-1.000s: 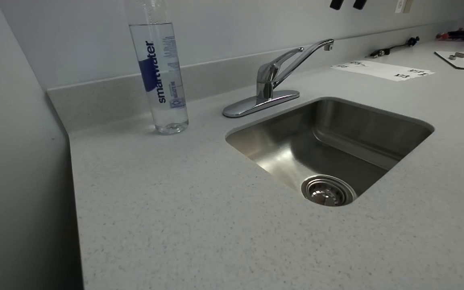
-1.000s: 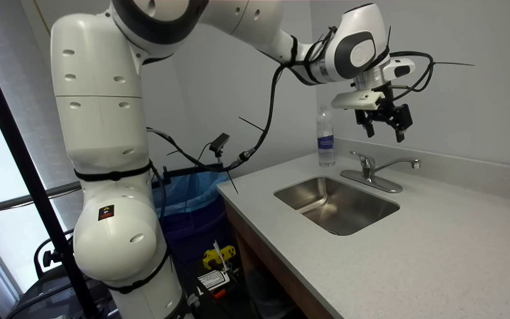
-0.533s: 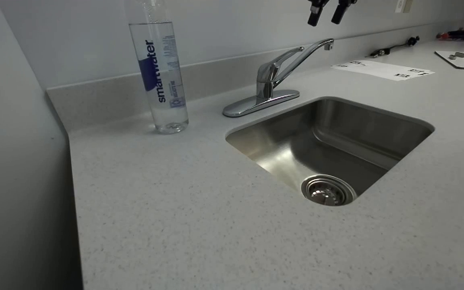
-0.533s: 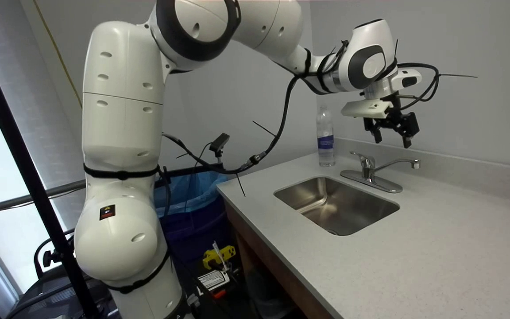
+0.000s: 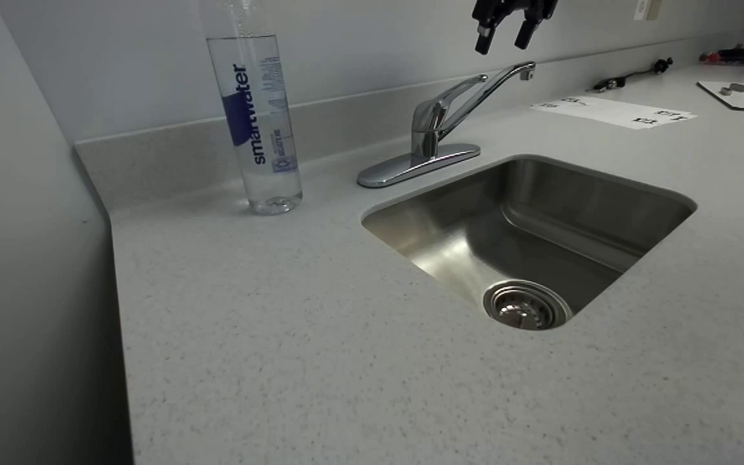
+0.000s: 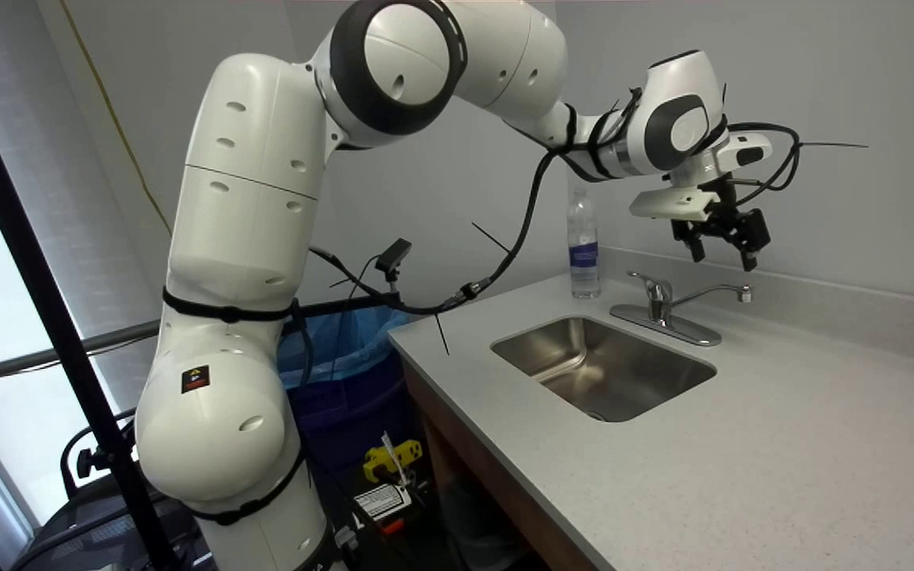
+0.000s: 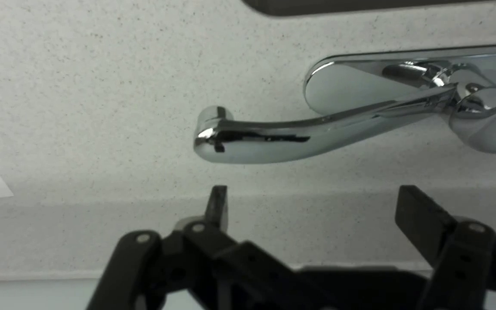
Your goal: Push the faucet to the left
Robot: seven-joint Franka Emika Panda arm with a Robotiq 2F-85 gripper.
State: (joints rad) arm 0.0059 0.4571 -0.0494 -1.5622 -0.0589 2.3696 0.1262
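The chrome faucet [image 5: 429, 124] is standing just beside the sink [image 5: 582, 194]. Higher up, on the sink's faucet side, the black gripper [image 5: 503, 46] is hovering, fingers [image 7: 422, 220] spread apart. Near the sink, a water bottle [image 5: 259, 129] is standing upright.

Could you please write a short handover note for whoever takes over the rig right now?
Gripper: open, jaws apart, holding nothing; it hangs above the spout, with a gap showing in both exterior views.
Faucet: behind the sink, its spout pointing away from the water bottle.
Done: the gripper is near the spout.
Left: the push itself looks not yet done; probably lower beside the spout, then push it to the left.
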